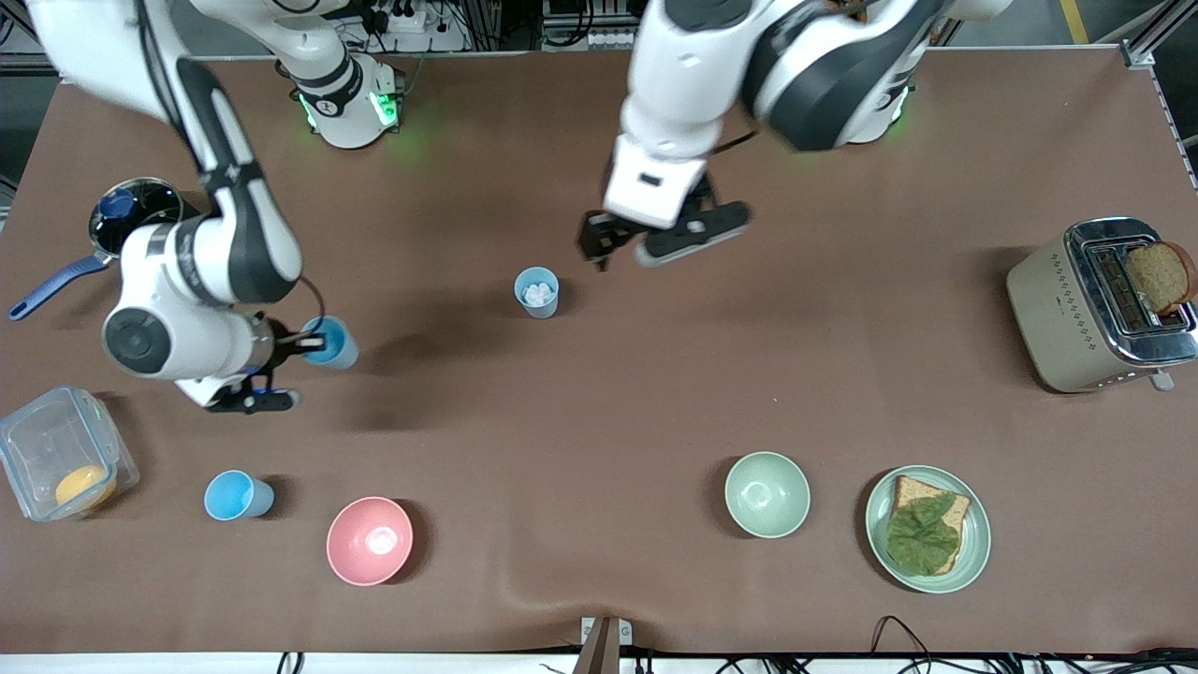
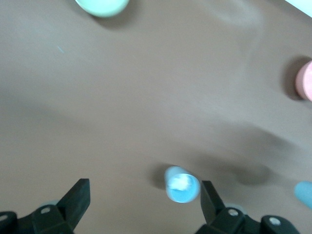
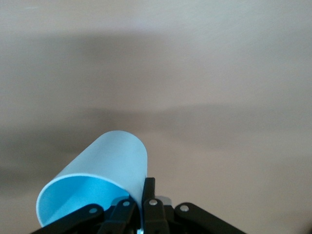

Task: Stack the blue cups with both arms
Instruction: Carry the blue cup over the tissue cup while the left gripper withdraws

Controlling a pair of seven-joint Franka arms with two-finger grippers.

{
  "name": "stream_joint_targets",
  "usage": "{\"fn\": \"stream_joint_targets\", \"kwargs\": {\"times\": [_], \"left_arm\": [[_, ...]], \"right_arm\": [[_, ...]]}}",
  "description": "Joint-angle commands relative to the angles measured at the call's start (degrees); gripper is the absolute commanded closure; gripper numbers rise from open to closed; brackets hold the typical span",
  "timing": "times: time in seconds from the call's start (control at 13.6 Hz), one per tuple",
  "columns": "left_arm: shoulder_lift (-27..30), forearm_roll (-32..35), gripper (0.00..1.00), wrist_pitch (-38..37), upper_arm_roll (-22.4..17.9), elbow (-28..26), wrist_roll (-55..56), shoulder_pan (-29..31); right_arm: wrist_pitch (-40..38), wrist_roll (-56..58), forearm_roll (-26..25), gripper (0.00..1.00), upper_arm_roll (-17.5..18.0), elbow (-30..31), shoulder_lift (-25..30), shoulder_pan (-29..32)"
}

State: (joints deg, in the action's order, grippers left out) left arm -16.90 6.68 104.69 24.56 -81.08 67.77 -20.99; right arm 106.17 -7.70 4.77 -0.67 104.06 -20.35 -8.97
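A grey-blue cup (image 1: pixel 537 292) with a white patch inside stands upright mid-table. In the left wrist view this cup (image 2: pixel 182 184) lies below and between the spread fingers, closer to one fingertip (image 2: pixel 210 195). My left gripper (image 1: pixel 625 251) is open and empty, up over the table just beside this cup toward the left arm's end. My right gripper (image 1: pixel 301 344) is shut on the wall of a sky-blue cup (image 1: pixel 331 342), held tilted above the table. The right wrist view shows the fingers (image 3: pixel 148 187) pinching that cup's rim (image 3: pixel 100 173). A second sky-blue cup (image 1: pixel 238 495) stands nearer the front camera.
A pink bowl (image 1: pixel 370 540), a pale green bowl (image 1: pixel 767 493) and a plate with bread and lettuce (image 1: pixel 973 552) sit near the front camera. A toaster (image 1: pixel 1058 318) stands at the left arm's end. A clear container (image 1: pixel 37 440) and a pot (image 1: pixel 150 201) are at the right arm's end.
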Motion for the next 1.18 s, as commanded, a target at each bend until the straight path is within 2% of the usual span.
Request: {"fn": "stream_joint_targets", "kwargs": {"times": [0.0, 0.07, 0.29, 0.52, 0.66, 0.88, 1.03, 1.11], "left_arm": [[7.03, -1.32, 0.00, -7.01, 0.40, -2.68, -11.82, 6.64], [7.83, -1.24, 0.00, -10.09, 0.14, -2.68, -15.17, 8.49], [8.89, -0.97, 0.00, -11.70, 0.05, -2.68, -19.42, 13.77], [11.70, -1.23, 0.00, -13.36, 0.05, -2.77, -24.07, 18.87], [13.29, -1.24, 0.00, -16.53, 0.13, -2.77, -25.13, 21.68], [14.35, -0.45, 0.00, -16.71, -0.30, -2.86, -30.84, 22.31], [14.44, -1.14, 0.00, -16.80, -0.83, -2.42, -38.02, 25.11], [15.13, -2.28, 0.00, -16.89, -2.66, -2.33, -41.80, 24.51]], "right_arm": [[-3.07, -10.64, 5.41, 1.00, 0.58, -0.17, 3.64, -6.47], [-3.33, -13.81, 6.39, 1.00, 0.58, -0.09, 4.43, -9.02], [-2.46, -22.87, 12.97, 1.00, 0.49, -0.08, 4.26, -15.09], [-1.06, -31.03, 15.00, 1.00, 0.49, 0.27, 4.09, -19.92], [2.45, -39.21, 15.01, 1.00, 0.40, 0.71, 3.56, -24.41], [2.90, -40.29, 15.01, 1.00, 0.40, 0.71, 2.51, -24.87], [3.87, -43.00, 14.57, 1.00, 0.40, 0.88, 1.54, -25.65], [3.96, -43.19, 14.40, 1.00, 0.32, 1.67, 1.45, -25.92]]}}
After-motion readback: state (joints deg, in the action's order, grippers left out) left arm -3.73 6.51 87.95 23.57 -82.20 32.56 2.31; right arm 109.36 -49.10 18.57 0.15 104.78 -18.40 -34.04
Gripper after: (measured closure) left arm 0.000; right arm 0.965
